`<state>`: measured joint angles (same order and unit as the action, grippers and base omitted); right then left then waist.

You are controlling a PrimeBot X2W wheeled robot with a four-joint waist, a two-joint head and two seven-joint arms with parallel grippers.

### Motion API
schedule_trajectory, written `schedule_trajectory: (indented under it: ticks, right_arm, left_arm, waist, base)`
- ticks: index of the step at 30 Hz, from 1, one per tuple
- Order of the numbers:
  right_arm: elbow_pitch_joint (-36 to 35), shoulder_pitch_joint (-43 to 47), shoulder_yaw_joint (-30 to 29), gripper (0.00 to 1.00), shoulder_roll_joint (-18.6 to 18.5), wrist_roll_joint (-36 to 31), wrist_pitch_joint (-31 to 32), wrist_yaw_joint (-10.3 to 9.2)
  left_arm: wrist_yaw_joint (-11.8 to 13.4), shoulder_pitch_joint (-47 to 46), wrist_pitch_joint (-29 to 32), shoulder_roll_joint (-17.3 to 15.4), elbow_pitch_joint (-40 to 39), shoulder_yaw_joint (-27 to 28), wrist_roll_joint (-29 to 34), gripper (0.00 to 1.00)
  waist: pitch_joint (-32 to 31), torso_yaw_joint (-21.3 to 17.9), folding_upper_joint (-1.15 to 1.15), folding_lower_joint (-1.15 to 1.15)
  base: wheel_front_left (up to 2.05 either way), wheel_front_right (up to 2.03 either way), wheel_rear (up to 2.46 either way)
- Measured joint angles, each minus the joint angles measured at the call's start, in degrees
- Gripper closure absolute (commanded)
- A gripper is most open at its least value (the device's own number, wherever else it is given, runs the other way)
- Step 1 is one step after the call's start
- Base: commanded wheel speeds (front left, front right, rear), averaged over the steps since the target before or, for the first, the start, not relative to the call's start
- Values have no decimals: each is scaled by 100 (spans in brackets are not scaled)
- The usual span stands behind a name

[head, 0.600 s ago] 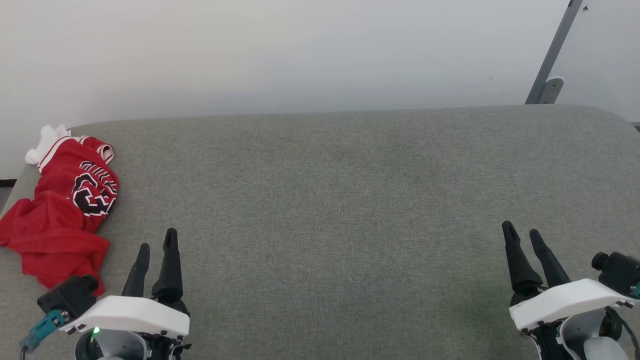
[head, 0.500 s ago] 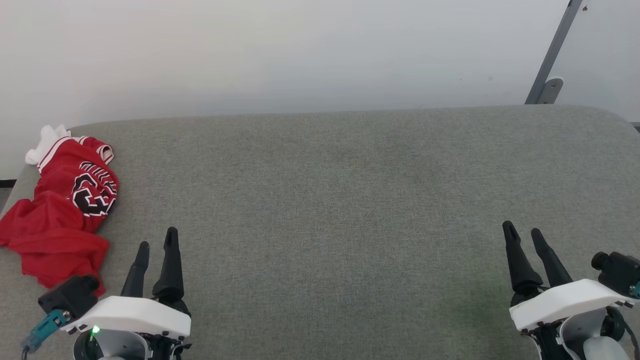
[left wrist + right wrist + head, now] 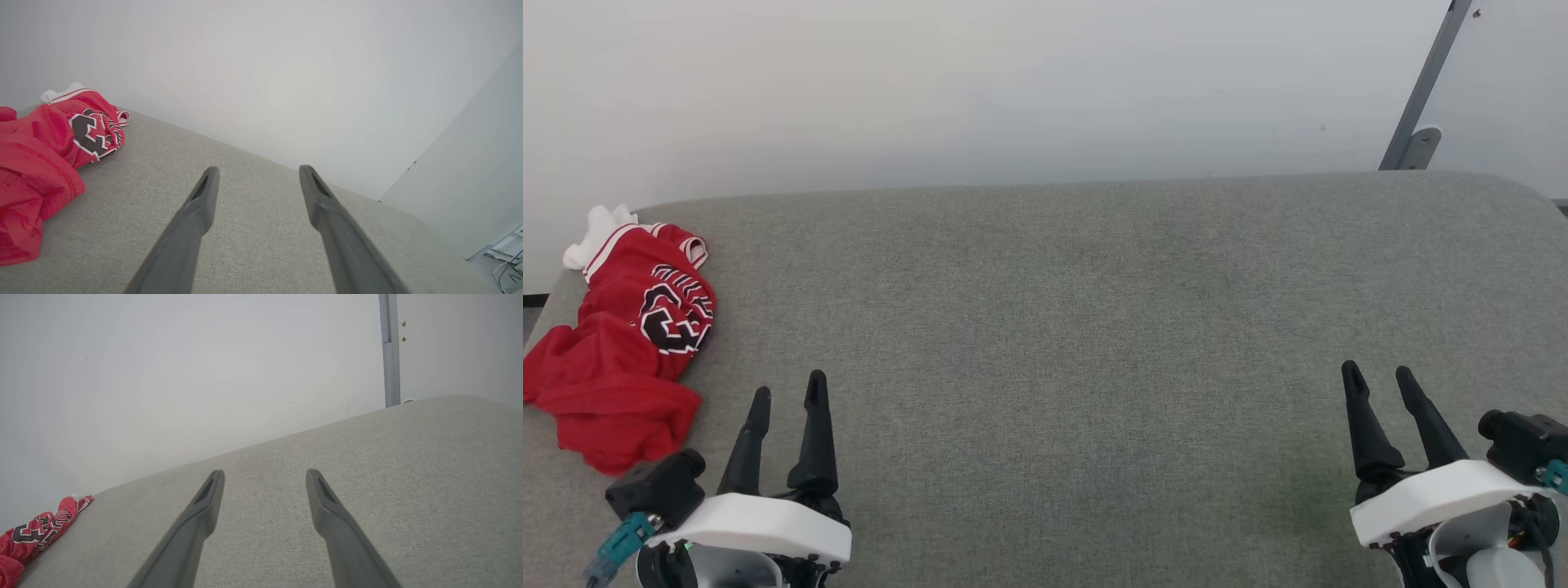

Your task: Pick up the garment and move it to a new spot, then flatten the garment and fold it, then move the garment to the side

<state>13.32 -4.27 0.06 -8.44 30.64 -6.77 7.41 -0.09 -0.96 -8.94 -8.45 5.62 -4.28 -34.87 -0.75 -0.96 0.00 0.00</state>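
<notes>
The garment (image 3: 621, 343), a red shirt with a white sleeve and black white-outlined lettering, lies crumpled at the far left of the grey fabric surface (image 3: 1078, 327). In the left wrist view the garment (image 3: 45, 151) sits left of the fingers, and at the lower left edge of the right wrist view a strip of the garment (image 3: 28, 539) is visible. My left gripper (image 3: 786, 392) stands open near the front left, just right of the shirt, not touching it. My right gripper (image 3: 1376, 376) stands open at the front right, nothing between its fingers.
A pale wall runs behind the surface. A grey metal post (image 3: 1425, 90) leans at the back right corner. The surface's rounded left edge lies under the shirt, part of which hangs over it.
My left gripper has shifted slightly right and its fingers now point more straight up the view. The right gripper has turned a little in place. The garment has not moved.
</notes>
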Motion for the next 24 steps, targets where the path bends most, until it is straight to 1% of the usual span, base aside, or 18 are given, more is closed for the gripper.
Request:
schedule_trajectory:
  ticks: [13, 24]
  right_arm:
    - [30, -46, 119, 0, -79, -705, -227, 0]
    - [36, -46, 186, 0, -136, -1223, -392, 1]
  left_arm:
    - [-193, 105, -178, 101, -79, 54, 765, 0]
    - [-299, 133, -318, 163, -140, 116, 1367, 0]
  waist:
    - [-26, -14, 0, 0]
    - [-41, -30, 0, 0]
  base:
    - [0, 0, 0]
    - [0, 0, 0]
